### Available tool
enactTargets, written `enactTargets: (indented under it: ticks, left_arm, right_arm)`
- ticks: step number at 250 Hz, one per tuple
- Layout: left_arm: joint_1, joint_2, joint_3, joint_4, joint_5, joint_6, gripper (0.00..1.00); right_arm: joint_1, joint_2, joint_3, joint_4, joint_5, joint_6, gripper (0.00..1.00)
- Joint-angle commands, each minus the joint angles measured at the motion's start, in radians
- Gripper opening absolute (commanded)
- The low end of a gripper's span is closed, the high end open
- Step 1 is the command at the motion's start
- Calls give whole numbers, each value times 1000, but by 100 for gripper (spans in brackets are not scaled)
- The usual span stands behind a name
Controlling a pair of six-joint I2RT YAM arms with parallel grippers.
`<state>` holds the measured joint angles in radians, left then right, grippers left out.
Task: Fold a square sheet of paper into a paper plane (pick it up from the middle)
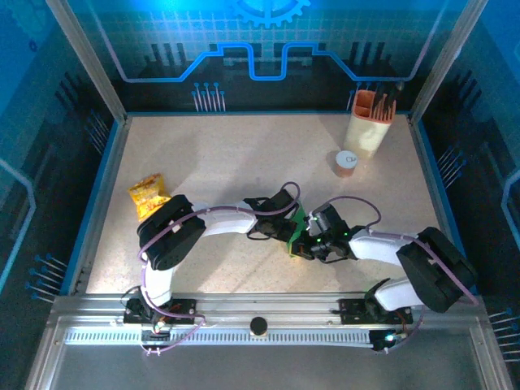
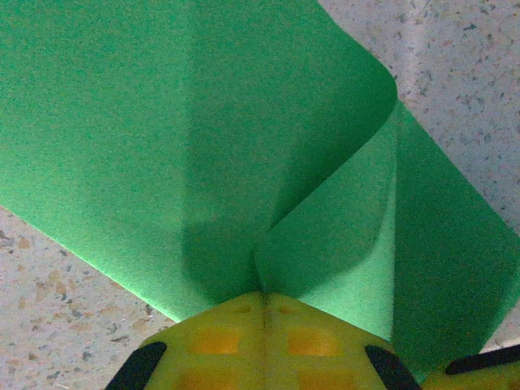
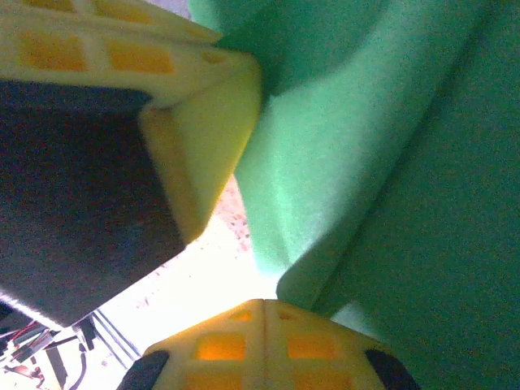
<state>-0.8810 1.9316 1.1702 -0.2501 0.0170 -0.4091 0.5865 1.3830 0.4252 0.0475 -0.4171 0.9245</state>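
The bright-green sheet of paper (image 2: pixel 203 138) is held up off the table, bent into a loose fold with a curled flap (image 2: pixel 341 219). My left gripper (image 2: pixel 264 294) is shut, and the fold's crease runs straight into its closed yellow tips. My right gripper (image 3: pixel 265 302) is also shut, with a folded edge of the paper (image 3: pixel 349 187) meeting its tips. From above, the two grippers (image 1: pixel 286 226) (image 1: pixel 305 244) meet at mid-table with a sliver of paper (image 1: pixel 299 219) between them. The left gripper's fingers (image 3: pixel 203 138) loom close in the right wrist view.
A crinkled yellow-orange snack packet (image 1: pixel 149 195) lies at the left of the speckled table (image 1: pixel 227 154). A cream holder with orange tools (image 1: pixel 370 122) and a small white-topped cylinder (image 1: pixel 346 162) stand at the back right. Blue walls enclose the table.
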Motion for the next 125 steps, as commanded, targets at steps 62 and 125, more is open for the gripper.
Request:
enactTargets:
  ticks: [62,125]
  left_arm:
    - [-3,33,1,-21,15,13,0]
    - [-4,30,-3,-20,8,8,0]
  right_arm:
    - [26,56,-5,11,-7,8,0]
    - [36,49,-50,1,9,9,0]
